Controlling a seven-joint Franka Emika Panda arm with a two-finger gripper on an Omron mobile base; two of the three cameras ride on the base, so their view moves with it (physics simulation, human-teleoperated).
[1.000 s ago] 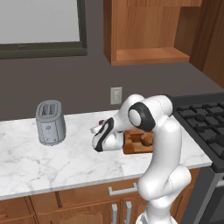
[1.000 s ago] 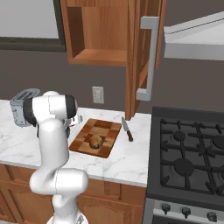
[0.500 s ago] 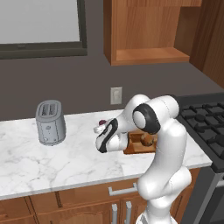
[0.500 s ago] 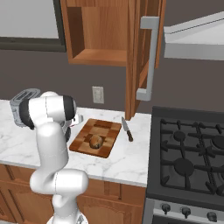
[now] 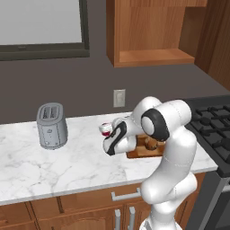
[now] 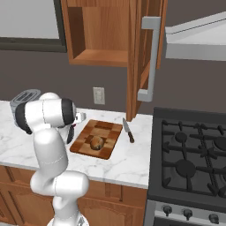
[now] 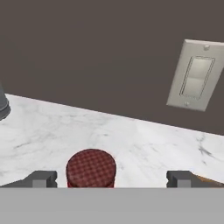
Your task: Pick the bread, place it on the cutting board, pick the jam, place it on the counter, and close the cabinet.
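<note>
- One jam [image 7: 91, 168] jar stands upright on the counter [image 5: 76, 157], its axis vertical and its dark red lid facing up.
- In the hand view the jar sits between the two finger tips [image 7: 41, 178], with a clear gap to each; whether it touches them low down cannot be told.
- The gripper [image 7: 111, 179] has its jaws spread wide and grips nothing.
- In the left base view the jar [image 5: 105, 130] shows just beyond the gripper [image 5: 110, 143], between the toaster [image 5: 51, 125] and the cutting board [image 5: 143, 148].
- One bread [image 6: 96, 142] bun lies on the cutting board [image 6: 97, 138], near the board's middle; being round, it points no particular way.
- The one board lies flat with its long axis running from the counter's front edge toward the wall.
- One knife [image 6: 128, 131] lies on the counter just right of the board, turned at a clear angle to it.
- One cabinet [image 6: 106, 33] hangs above, its door [image 6: 143, 53] swung open with the handle vertical.
- One toaster and one wall switch [image 7: 195, 76] are in sight.
</note>
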